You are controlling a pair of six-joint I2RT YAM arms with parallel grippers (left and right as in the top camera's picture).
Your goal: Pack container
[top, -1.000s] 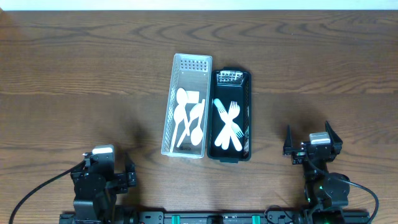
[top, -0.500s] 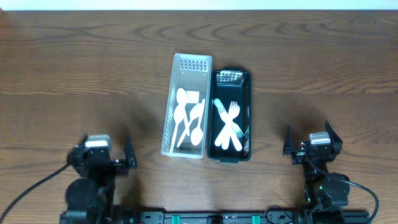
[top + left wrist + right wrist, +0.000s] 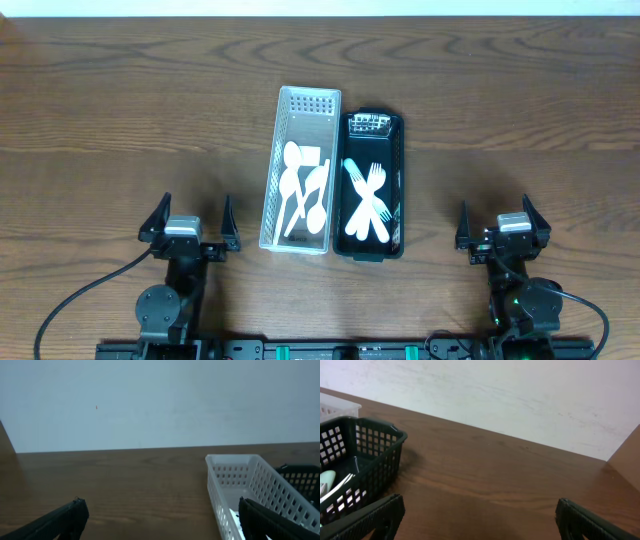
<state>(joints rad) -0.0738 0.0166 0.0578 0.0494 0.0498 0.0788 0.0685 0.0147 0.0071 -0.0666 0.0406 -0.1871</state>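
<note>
A white slotted basket [image 3: 270,215] holds several white plastic spoons [image 3: 303,190]. Beside it on the right, a black basket [image 3: 399,180] holds white plastic forks [image 3: 367,200]. My left gripper [image 3: 190,215] is open and empty near the front edge, left of the white basket, which shows in the left wrist view [image 3: 260,480]. My right gripper [image 3: 498,215] is open and empty at the front right, right of the black basket, which shows in the right wrist view [image 3: 370,455].
The brown wooden table [image 3: 120,120] stretches to a pale wall at the back. Cables run from both arm bases at the front edge.
My left arm has swung from the front left corner toward the middle, and its open gripper now points at the back beside the white basket. The right arm has not moved.
</note>
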